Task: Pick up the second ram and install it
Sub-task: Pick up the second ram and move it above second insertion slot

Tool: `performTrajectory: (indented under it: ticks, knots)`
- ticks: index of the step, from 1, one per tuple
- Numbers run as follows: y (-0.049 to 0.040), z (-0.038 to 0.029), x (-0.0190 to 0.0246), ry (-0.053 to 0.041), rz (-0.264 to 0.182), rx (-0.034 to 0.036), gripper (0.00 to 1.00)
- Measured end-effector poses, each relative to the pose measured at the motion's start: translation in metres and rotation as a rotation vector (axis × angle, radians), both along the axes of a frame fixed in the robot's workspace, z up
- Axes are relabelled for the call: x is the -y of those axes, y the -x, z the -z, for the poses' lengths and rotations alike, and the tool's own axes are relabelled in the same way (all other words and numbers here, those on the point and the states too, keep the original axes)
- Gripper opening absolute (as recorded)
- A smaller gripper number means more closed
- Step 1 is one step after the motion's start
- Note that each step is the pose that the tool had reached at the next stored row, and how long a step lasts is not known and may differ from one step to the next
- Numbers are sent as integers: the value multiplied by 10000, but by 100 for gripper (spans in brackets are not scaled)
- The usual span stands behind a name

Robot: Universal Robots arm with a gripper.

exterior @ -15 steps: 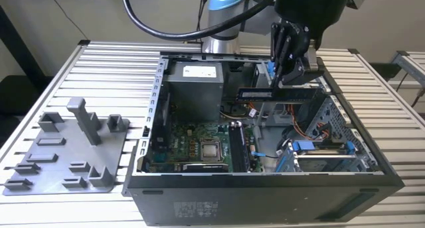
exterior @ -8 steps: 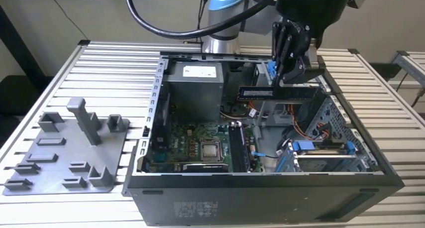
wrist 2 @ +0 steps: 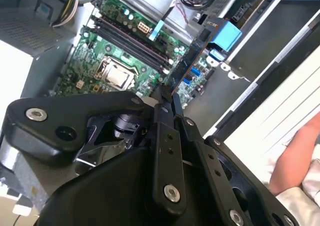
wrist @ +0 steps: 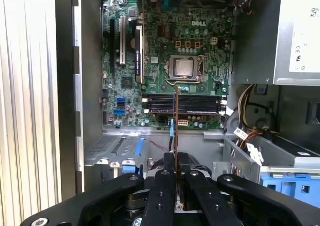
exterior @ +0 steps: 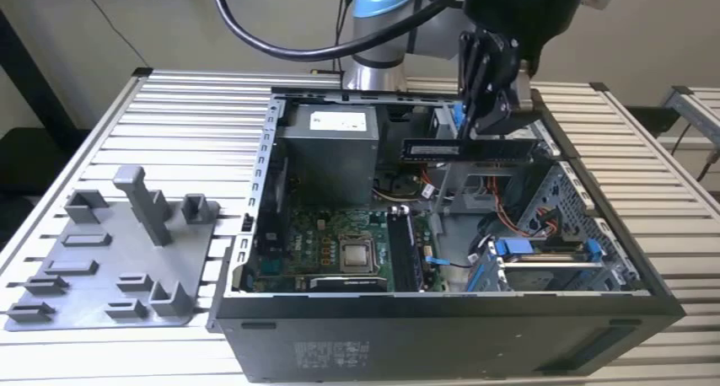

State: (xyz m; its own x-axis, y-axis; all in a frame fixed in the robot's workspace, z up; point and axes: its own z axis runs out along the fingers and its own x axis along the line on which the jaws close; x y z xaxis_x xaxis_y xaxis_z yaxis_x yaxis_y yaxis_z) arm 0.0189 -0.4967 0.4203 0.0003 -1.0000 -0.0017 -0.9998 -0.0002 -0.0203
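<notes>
One claw [exterior: 488, 130] grips the second ram [exterior: 467, 150] over the open computer case [exterior: 450, 340], near the power supply [exterior: 326, 146].

White lettering marked the green motherboard [wrist: 160, 50]; pale labels on the grey metal power supply box [wrist: 295, 35], the flat dark memory stick [exterior: 450, 150] and the black case front [exterior: 450, 340] were too fine to read.

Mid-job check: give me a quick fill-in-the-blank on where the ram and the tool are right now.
The tool is ____ on the second ram.
The ram hangs over the open computer case, whose motherboard is ____.
The grey tray sits on the exterior view's ____ of the case.
Missing words: shut; green; left.
</notes>
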Motion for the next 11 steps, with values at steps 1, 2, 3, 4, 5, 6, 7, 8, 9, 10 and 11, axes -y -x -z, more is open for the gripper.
performTrajectory:
  ticks: [1, 2, 3, 4, 5, 6, 7, 8, 9, 10, 11]
  knots:
    - [7, 1, -11, -13, 8, 22, 14]
    - [12, 2, -26, -11, 20, 29, 14]
    - [16, 5, -42, -12, 31, 33, 14]
    - [19, 8, -59, -11, 42, 37, 14]
    - [23, 11, -77, -11, 53, 41, 14]
    - [26, 14, -96, -12, 63, 45, 14]
    - [29, 16, -114, -12, 74, 47, 14]
    - [31, 18, -131, -12, 85, 49, 14]
    - [32, 19, -146, -12, 95, 50, 14]
    - [33, 19, -156, -11, 106, 50, 14]
    - [32, 19, -162, -11, 114, 50, 14]
